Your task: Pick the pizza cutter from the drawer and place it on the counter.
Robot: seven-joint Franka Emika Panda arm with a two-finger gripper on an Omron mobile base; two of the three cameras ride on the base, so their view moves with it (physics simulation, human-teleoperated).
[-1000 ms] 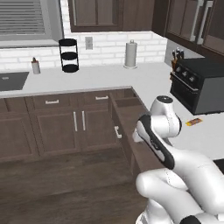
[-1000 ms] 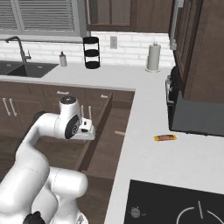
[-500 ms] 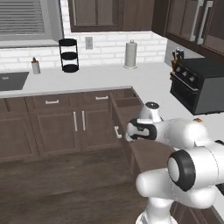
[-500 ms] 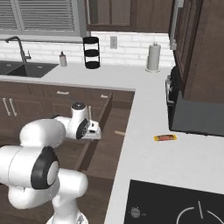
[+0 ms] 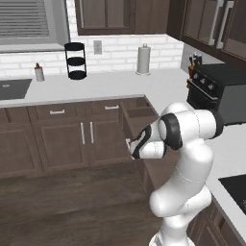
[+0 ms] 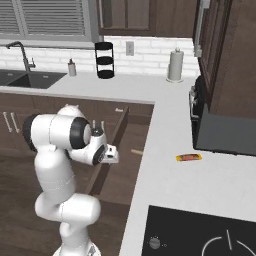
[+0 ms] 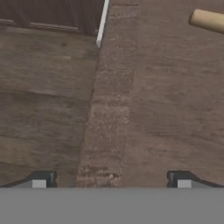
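Note:
The drawer stands pulled out from the dark cabinets under the counter. In it lies the pizza cutter, of which a tan handle shows. The hand view has that handle at the top right, on the drawer's flat floor, with the wheel out of frame. My gripper hangs open over the drawer's front edge, nothing between its fingertips. The folded arm holds the gripper low beside the drawer front. From the left side, the gripper sits just above the open drawer's front edge.
A small orange-red bar lies on the counter near a black oven. The drawer's silver bar handle runs along its front. At the back stand a paper towel roll, a black tiered rack and a knife block.
The arm has changed its pose, the hand staying low over the drawer's front. The jaws stayed open.

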